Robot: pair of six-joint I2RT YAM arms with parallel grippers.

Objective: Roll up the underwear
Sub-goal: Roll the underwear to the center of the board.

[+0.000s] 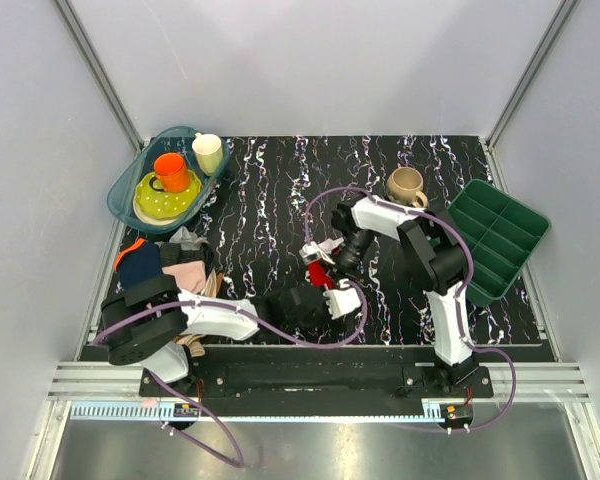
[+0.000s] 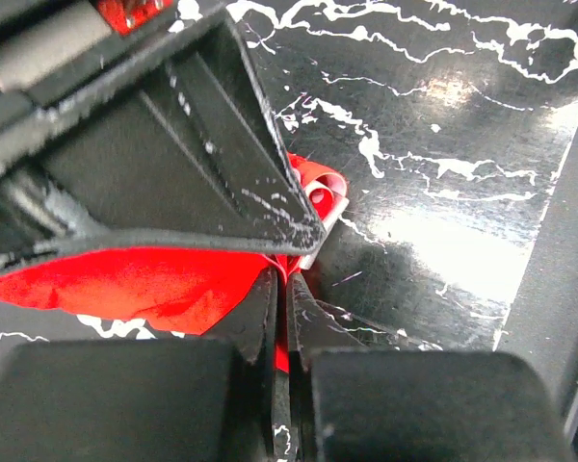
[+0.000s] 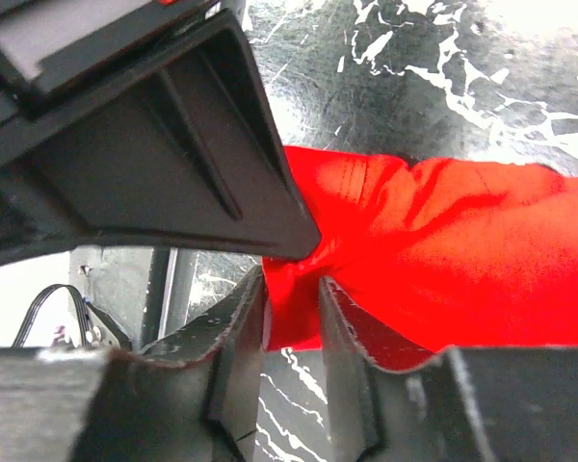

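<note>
Underwear point(image 1: 319, 273) on the table point(image 1: 265, 190) near its middle, left gripper point(image 1: 330, 289) just before it, right gripper point(image 1: 318, 258) just behind, heap of garments point(image 1: 170, 262) at the left edge, tub point(image 1: 130, 180) of crockery behind that, mug point(image 1: 407, 185) far right, divided tray point(image 1: 495, 235) overhanging the right edge

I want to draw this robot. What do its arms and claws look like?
The left arm and right arm are chunky black and white pieces joined together, each trailing a looping purple cable. The left claw and right claw have black fingers with pale scratches.
</note>
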